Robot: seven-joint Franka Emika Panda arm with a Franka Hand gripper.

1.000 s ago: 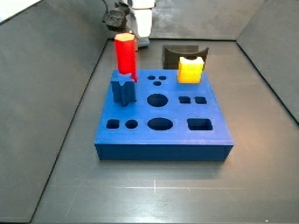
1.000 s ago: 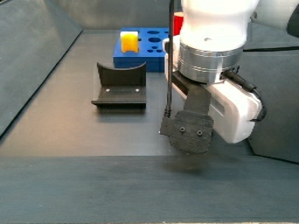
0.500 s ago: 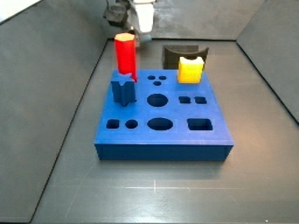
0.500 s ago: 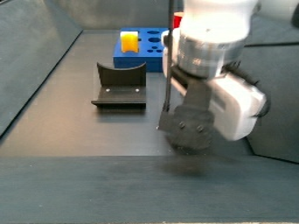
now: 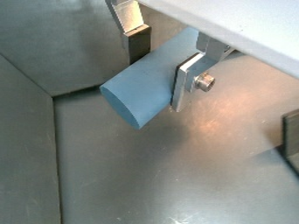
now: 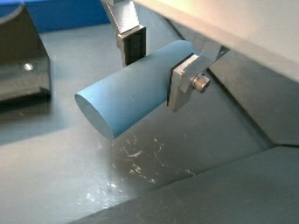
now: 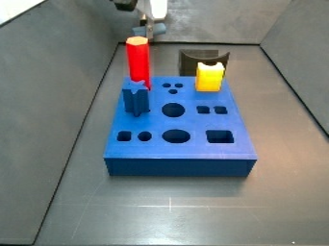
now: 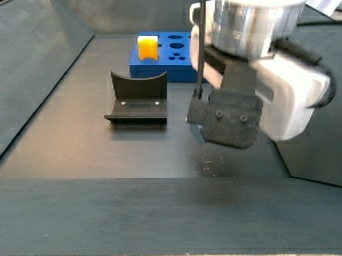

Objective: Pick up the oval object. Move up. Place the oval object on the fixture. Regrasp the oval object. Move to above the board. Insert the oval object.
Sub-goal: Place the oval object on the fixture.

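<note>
Grey enclosure floor, with the gripper point(image 5: 163, 54) clenched on the oval object point(image 5: 149, 77) clear above it.

In both wrist views the silver fingers point(image 6: 184, 80) pinch the grey-blue peg across its middle, its rounded end jutting free of the pads. In a side view the blue board point(image 7: 180, 135) fills the centre, the red peg point(image 7: 137, 61) at its 11 o'clock corner, and the black fixture point(image 8: 136, 98) sits at 4 o'clock from the arm.

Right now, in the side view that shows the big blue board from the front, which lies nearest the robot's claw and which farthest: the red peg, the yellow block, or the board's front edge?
The gripper, at the far back, holds the grey-blue oval peg.
1. Tall red peg, just in front of the gripper.
2. Yellow block, off to the side by the black fixture.
3. Front edge of the thick blue board, closest to the camera.
</note>
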